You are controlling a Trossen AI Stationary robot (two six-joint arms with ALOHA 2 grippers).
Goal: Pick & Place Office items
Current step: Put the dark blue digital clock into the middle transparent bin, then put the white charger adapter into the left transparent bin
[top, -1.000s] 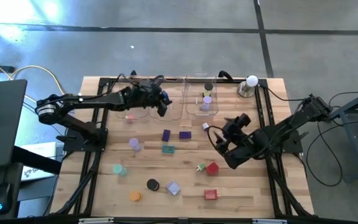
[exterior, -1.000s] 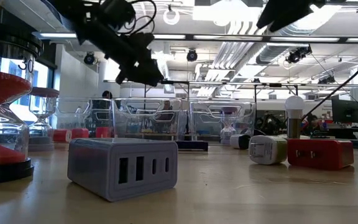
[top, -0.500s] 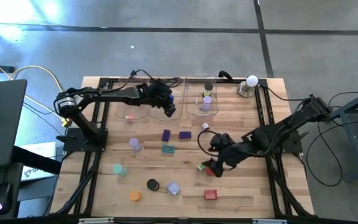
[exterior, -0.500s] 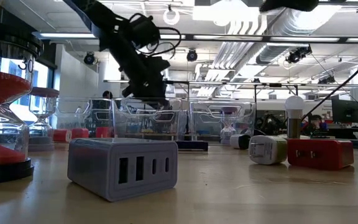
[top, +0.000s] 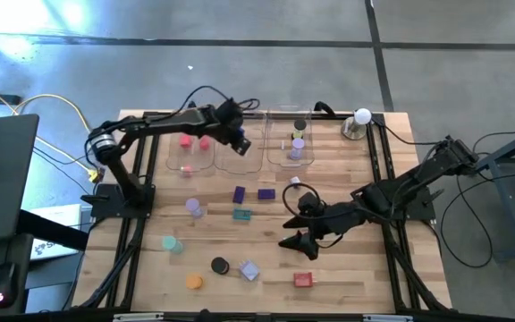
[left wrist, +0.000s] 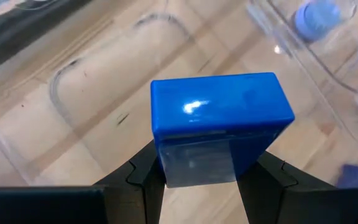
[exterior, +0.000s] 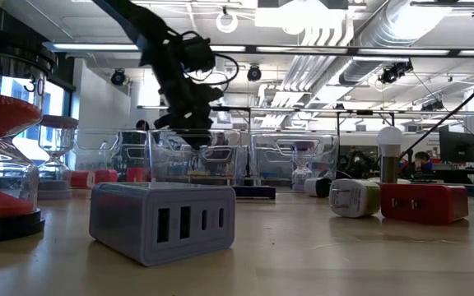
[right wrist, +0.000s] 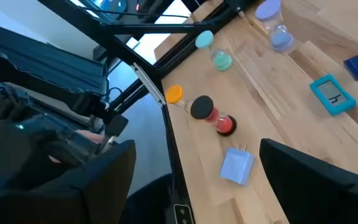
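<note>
We see the left gripper (top: 237, 136) stretched over the middle clear tray (top: 244, 152) at the table's far side, jaws clamped on a blue block (left wrist: 219, 118); its wrist view shows this block. The right gripper (top: 295, 240) hangs high over mid-table, fingers spread wide, holding nothing.

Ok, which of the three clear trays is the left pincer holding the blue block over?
The middle tray, under the left pincer and its blue block; the left tray holds red pieces, the right tray purple and black ones.
</note>
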